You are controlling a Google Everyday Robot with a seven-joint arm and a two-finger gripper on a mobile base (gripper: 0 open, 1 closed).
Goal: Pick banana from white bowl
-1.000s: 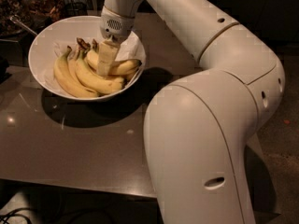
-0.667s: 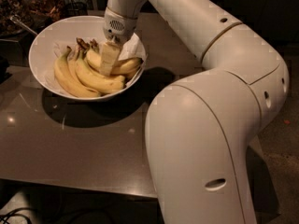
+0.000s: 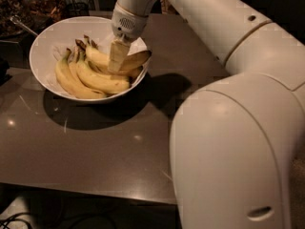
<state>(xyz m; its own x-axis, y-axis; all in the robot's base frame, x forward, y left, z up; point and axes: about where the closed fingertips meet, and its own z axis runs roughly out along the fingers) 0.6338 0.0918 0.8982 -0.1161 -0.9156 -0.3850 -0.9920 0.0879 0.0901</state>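
Observation:
The white bowl (image 3: 45, 38) stands on the dark table at the upper left. It holds a cluster of yellow bananas (image 3: 88, 79) joined at their stems. The single banana (image 3: 136, 60) lies across the bowl's right side, its dark tip lifted just over the rim. My gripper (image 3: 117, 61) reaches down into the bowl from above. Its pale fingers (image 3: 118, 51) are closed around the middle of this banana. The gripped part of the banana is hidden behind the fingers.
My own large white arm and body (image 3: 238, 137) fill the right half of the view. The brown table (image 3: 95, 147) runs to a front edge at the bottom. Dark containers and a utensil (image 3: 24, 25) stand behind the bowl at the far left.
The gripper has shifted slightly right and up inside the bowl. The single banana's dark tip has risen from among the others to rim height.

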